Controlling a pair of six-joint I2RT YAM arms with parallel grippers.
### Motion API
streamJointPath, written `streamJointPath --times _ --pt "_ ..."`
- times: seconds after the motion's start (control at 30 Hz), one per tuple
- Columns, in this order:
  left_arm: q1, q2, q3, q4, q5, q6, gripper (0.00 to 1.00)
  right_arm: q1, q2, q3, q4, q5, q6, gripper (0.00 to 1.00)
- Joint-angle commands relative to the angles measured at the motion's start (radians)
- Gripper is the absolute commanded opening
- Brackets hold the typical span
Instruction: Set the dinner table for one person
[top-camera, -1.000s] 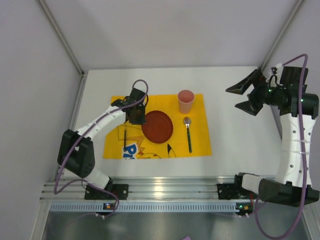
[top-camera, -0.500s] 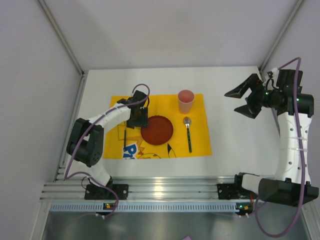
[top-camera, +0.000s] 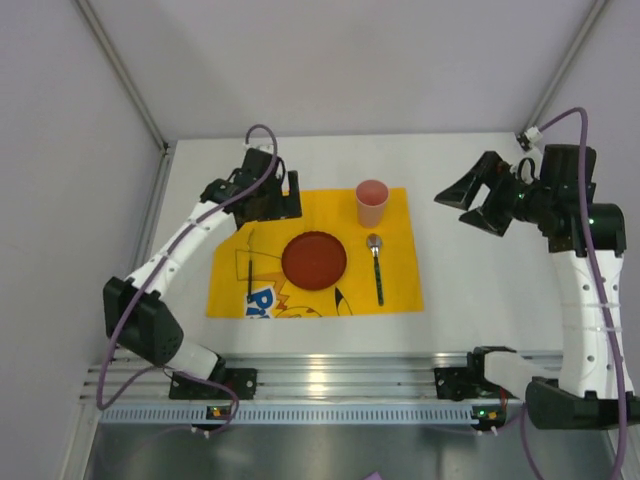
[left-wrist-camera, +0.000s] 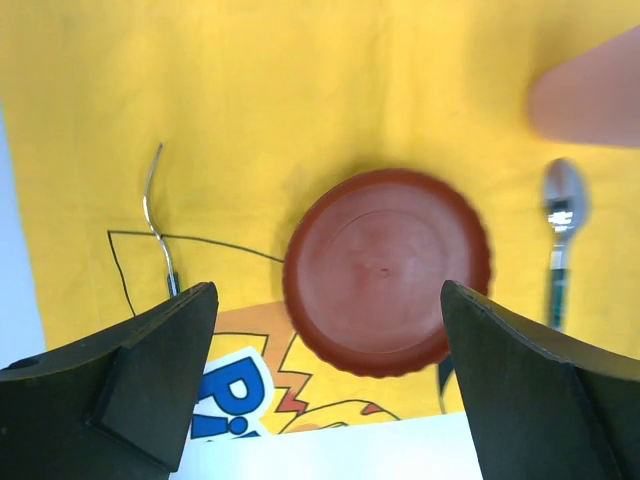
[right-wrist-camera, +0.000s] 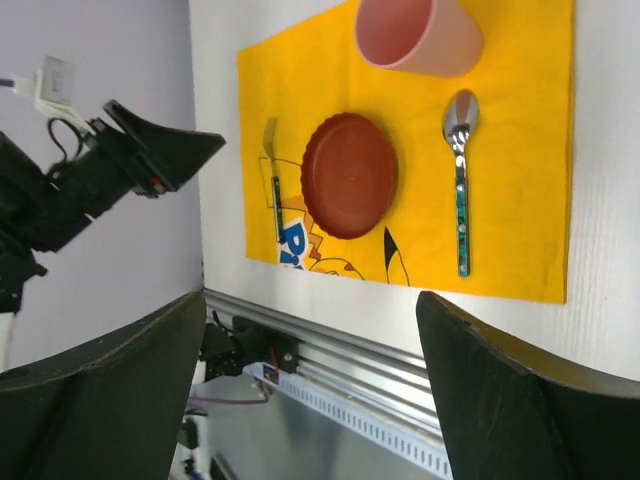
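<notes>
On the white dinner table (top-camera: 480, 270) lies a yellow cartoon mat (top-camera: 400, 290). A dark red plate (top-camera: 314, 260) rests flat at its middle, with a fork (top-camera: 249, 272) to its left, a green-handled spoon (top-camera: 377, 268) to its right and a pink cup (top-camera: 372, 203) at the far right. My left gripper (top-camera: 256, 198) hovers open over the mat's far-left corner, holding nothing. In the left wrist view the plate (left-wrist-camera: 385, 270) lies below and between its spread fingers (left-wrist-camera: 160, 380). My right gripper (top-camera: 468, 204) hangs open and empty in the air to the right of the mat.
A silver aluminium rail (top-camera: 330, 380) runs along the table's near edge, by both arm bases. Grey walls close in the left side and the back. Bare white tabletop (top-camera: 200, 160) surrounds the mat.
My left gripper went from shut at the plate's left rim to wide open, then rose and pulled back toward the far left. The plate now lies free. The right gripper drifted slightly left.
</notes>
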Motion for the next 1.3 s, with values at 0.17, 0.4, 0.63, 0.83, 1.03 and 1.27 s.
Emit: streamJointPath --times 0.17,0.4,0.63,0.83,1.03,1.27 --pt "-0.017 -0.316 0.029 -0.022 -0.017 0.005 0.99 0.164 -0.257 -0.058 0.140 0.176 -0.144 0.87" --pt "-0.017 -0.408 -0.076 0.056 -0.077 0.028 0.99 0.169 -0.530 -0.233 0.179 0.265 -0.188 0.88" --pt "-0.017 -0.500 -0.238 0.231 -0.085 0.106 0.99 0.169 -0.649 -0.362 0.169 0.187 -0.100 1.00" --pt "-0.016 -0.602 -0.358 0.291 -0.146 0.083 0.99 0.167 -0.704 -0.407 0.117 0.256 -0.073 1.00" --pt "-0.017 -0.698 -0.428 0.291 -0.160 0.045 0.99 0.169 -0.745 -0.428 0.091 0.273 -0.056 1.00" --pt "-0.017 -0.795 -0.474 0.268 -0.140 0.014 0.99 0.173 -0.795 -0.413 0.055 0.256 -0.050 1.00"
